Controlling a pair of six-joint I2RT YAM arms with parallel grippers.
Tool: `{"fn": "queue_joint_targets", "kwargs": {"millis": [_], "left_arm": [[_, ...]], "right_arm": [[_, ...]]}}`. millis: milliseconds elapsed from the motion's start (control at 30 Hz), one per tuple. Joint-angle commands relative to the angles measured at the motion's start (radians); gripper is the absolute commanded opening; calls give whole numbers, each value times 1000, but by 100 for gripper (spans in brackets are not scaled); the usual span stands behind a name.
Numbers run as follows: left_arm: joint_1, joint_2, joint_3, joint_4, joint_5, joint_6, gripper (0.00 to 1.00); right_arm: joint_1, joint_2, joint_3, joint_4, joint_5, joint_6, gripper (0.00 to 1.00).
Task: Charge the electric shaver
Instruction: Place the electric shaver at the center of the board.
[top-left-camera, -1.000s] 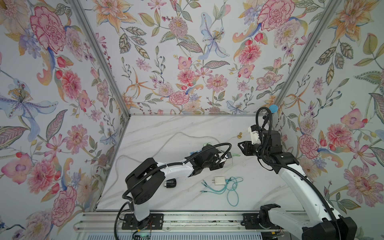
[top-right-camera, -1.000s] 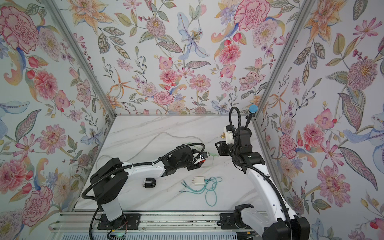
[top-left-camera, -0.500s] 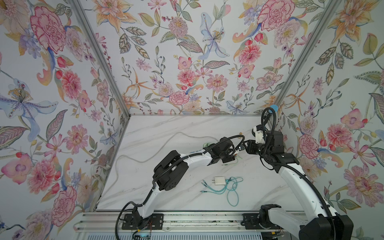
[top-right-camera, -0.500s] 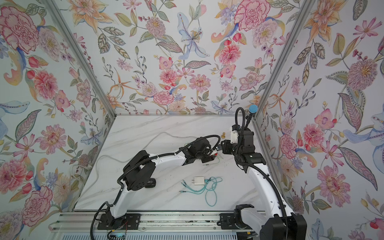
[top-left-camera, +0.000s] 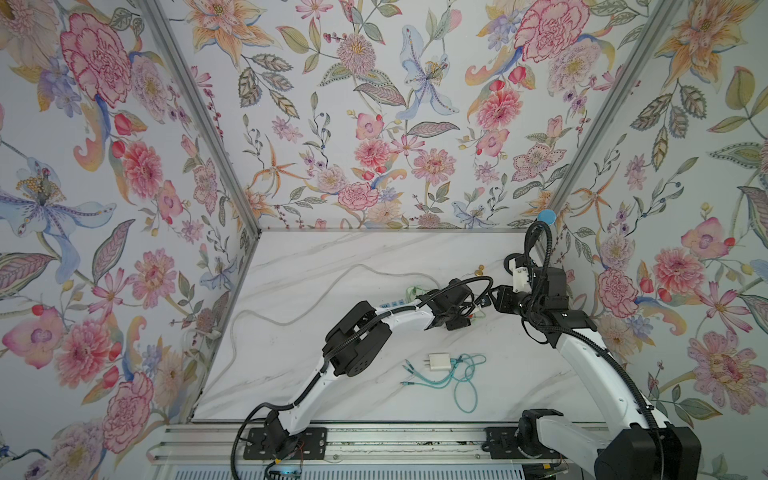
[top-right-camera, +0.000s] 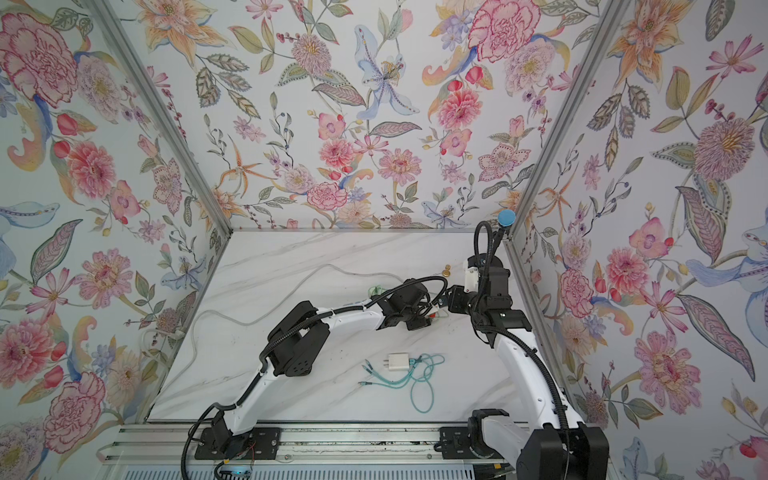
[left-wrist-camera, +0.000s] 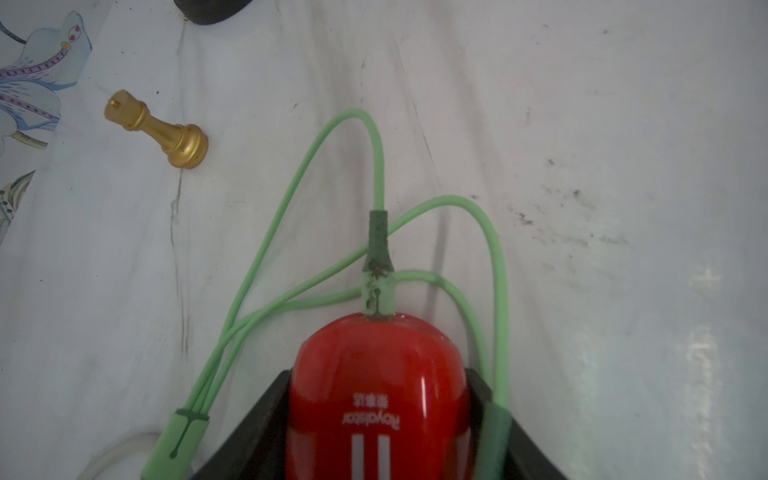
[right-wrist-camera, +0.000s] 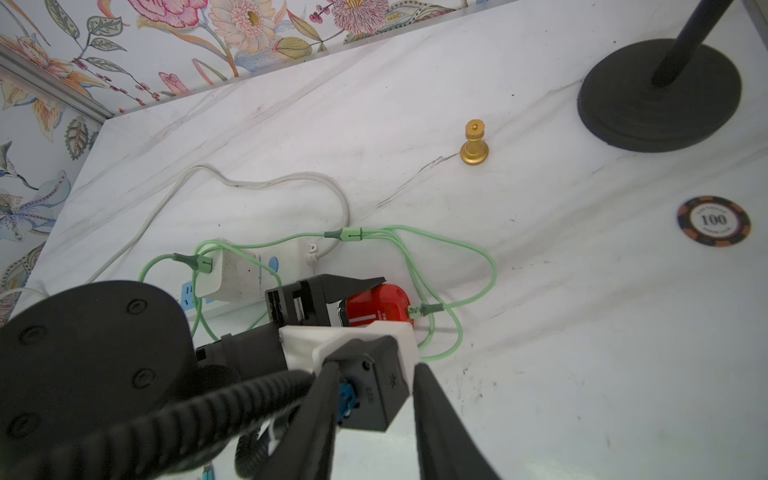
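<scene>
Gold chess pc (left-wrist-camera: 158, 131) near shaver (left-wrist-camera: 378, 374); poker chip (right-wrist-camera: 713, 221), stand base (right-wrist-camera: 623, 99) farther.

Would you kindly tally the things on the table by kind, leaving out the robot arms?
Cables: 2 (green cable, teal cable)
Adapters: 2 (plugged adapter, loose adapter)
Red shaver: 1
Power strip: 1
Chess piece: 1
Poker chip: 1
Stand: 1
Total: 9

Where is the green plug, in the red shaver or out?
In. The green plug butts straight into the tip of the red shaver with no gap in both wrist views. How deep it sits cannot be told.
</scene>
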Motion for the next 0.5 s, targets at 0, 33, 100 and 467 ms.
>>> {"fn": "queue_joint_targets", "kwargs": {"millis": [0,33,100,467], "left_arm": [[-3,34,45,-57,-12,0,5],[-3,35,51,-60,-9,1,14],[-1,35,61,-69,-1,11,30],[9,-125,-67,-6,74,59,62]], "right_arm": [[-6,-8,-13,22,-23,14,34],[-8,-9,-14,21,-23,15,35],[-8,-12,-16,21,-24,14,35],[-9,-62,-46,-20,-54,28,42]]}}
